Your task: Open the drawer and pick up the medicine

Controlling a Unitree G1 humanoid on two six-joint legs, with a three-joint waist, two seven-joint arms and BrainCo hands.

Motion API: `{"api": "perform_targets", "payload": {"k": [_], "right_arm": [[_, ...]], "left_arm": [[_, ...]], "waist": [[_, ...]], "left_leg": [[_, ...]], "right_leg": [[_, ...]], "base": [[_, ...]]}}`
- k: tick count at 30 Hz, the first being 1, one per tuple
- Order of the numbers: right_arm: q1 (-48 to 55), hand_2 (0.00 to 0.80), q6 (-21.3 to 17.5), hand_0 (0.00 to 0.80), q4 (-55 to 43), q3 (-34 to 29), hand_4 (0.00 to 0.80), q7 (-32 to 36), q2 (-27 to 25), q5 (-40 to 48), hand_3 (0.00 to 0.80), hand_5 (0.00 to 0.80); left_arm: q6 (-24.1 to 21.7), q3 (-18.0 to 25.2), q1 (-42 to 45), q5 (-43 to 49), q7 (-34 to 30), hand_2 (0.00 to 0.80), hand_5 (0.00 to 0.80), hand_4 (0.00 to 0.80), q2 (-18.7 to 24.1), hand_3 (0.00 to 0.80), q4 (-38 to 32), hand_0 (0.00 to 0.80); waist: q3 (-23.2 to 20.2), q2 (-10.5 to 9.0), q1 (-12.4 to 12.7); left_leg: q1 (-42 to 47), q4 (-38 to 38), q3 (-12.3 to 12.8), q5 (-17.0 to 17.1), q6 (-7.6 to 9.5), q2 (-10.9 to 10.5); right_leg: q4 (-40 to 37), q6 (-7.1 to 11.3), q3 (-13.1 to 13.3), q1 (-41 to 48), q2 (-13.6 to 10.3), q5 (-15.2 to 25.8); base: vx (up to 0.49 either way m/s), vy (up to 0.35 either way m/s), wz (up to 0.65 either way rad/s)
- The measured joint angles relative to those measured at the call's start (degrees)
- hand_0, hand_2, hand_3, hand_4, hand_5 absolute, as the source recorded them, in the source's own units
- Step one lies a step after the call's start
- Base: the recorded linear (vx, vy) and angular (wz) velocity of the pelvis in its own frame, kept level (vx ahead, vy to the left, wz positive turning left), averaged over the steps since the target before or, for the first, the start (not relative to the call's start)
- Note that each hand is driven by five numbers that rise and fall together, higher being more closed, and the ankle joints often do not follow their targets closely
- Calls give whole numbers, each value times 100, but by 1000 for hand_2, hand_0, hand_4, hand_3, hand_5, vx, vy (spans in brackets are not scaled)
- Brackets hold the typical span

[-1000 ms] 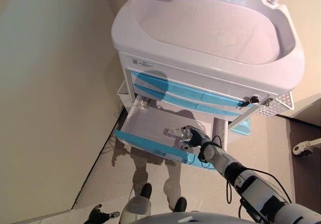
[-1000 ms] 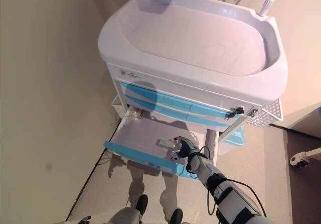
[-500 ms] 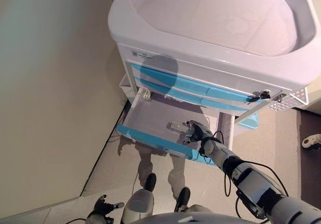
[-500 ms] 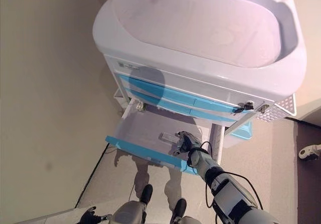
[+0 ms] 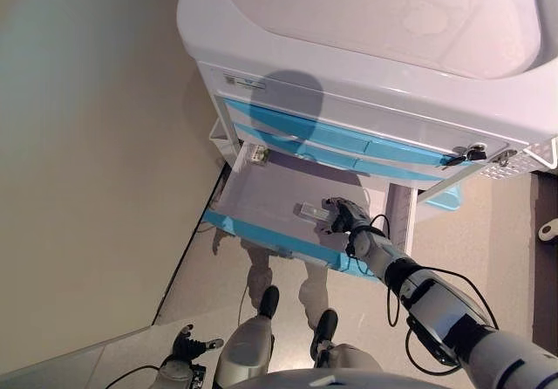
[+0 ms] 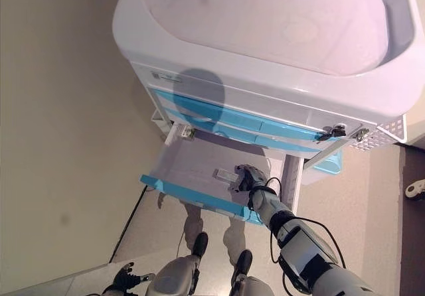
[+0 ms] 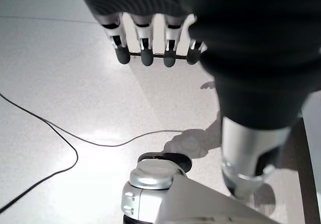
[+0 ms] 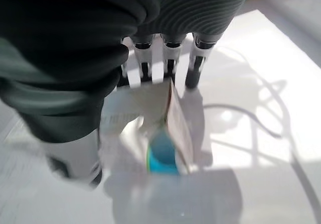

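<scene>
The medicine box (image 5: 309, 211) lies flat on the floor of the open bottom drawer (image 5: 261, 204) of the white cart (image 5: 366, 101), its long axis running across the drawer, roughly parallel to the blue drawer front (image 5: 261, 239). It is a small pale carton; the right wrist view shows a blue patch at one end (image 8: 161, 159). The right hand (image 5: 338, 216) is on the box's end nearer the cart's right side, fingers (image 8: 195, 73) nearly straight and starting to close around it with the thumb opposite. The left hand (image 7: 150, 48) hangs low over the floor (image 7: 60, 98), its fingers straight and relaxed.
</scene>
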Motion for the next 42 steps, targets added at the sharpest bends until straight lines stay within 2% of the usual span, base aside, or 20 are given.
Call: {"api": "perform_targets", "payload": {"k": [16, 22, 24, 30, 32, 33, 35, 36, 38, 40, 42], "right_arm": [[-9, 800, -9, 800, 83, 112, 800, -78, 115, -215, 800, 800], [6, 800, 3, 800, -460, 197, 800, -95, -220, -438, 800, 800], [24, 800, 4, 800, -1013, 201, 800, -50, -456, -439, 800, 800], [136, 800, -289, 800, -3941, 405, 800, 690, -1462, -469, 800, 800], [131, 800, -402, 800, -4357, 404, 800, 858, -1656, -441, 800, 800], [248, 800, -461, 800, -4587, 348, 800, 1045, -1825, -287, 800, 800], [423, 800, -632, 800, -5391, 336, 800, 1466, -2353, 131, 800, 800], [423, 800, -683, 800, -5432, 252, 800, 1551, -2407, 265, 800, 800], [463, 800, -699, 800, -5887, 152, 800, 1859, -2758, 682, 800, 800], [498, 800, -717, 800, -6000, 71, 800, 2020, -2823, 1026, 800, 800], [711, 800, -731, 800, -6606, 48, 800, 2572, -3078, 2012, 800, 800]], "left_arm": [[-4, -1, -81, -168, 48, 0, 0, 0, -45, 0, -1, 0], [-8, 16, -86, -168, 48, 0, 0, 0, -32, 0, 6, 0], [-8, 55, -94, -167, 46, 0, 0, 0, -28, 0, 4, 0], [21, 685, -69, -164, 14, 0, 0, 0, 69, 0, 58, 0], [34, 756, -42, -163, -17, 0, 0, 0, 111, 0, 71, 0], [45, 808, -75, -154, -61, 0, 0, 0, 155, 0, 65, 0], [66, 918, 32, -152, -164, 0, 0, 0, 226, 0, 104, 0], [80, 918, 47, -145, -193, 0, 0, 0, 253, 0, 93, 0], [123, 1021, 90, -44, -272, 0, 0, 0, 284, 0, 123, 0], [123, 1019, 98, 57, -324, 0, 0, 0, 294, 0, 120, 0], [142, 1024, 241, 68, -477, 0, 0, 0, 317, 0, 122, 0]], "waist": [[28, 19, -14], [86, -78, -39], [117, -143, -76], [143, -466, -305], [109, -521, -322], [69, -600, -437], [30, -644, -421], [-7, -683, -540], [-60, -693, -529], [-112, -705, -549], [-426, -696, -665]], "left_leg": [[-13, 3, -6, 3, 4, -3], [-7, 3, 17, 4, 6, 6], [3, 2, 38, 4, 6, 13], [325, -152, 437, 3, 6, 102], [392, -183, 508, 2, 6, 114], [446, -212, 590, -2, 1, 139], [615, -277, 728, 5, 5, 153], [684, -290, 773, -9, -8, 168], [769, -345, 844, -5, -4, 183], [811, -359, 913, -7, -7, 200], [911, -468, 979, 2, -20, 236]], "right_leg": [[2, 0, 3, -12, 0, 0], [2, 0, 19, -22, 6, 5], [6, -3, 41, -25, 12, 8], [85, -16, 409, 17, 83, 35], [100, -18, 483, 36, 87, 41], [108, -21, 524, 41, 99, 53], [114, -18, 649, 111, 108, 66], [110, -18, 663, 139, 108, 68], [105, -25, 750, 176, 120, 93], [98, -33, 799, 195, 148, 103], [4, -46, 835, 259, 191, 123]], "base": [[0, 0, 0], [-3, -1, -1], [-4, -22, -8], [6, -24, -34], [37, -24, -27], [47, -32, -25], [45, -25, -35], [44, -31, -35], [49, -33, -25], [55, -28, -17], [43, -24, -12]]}}
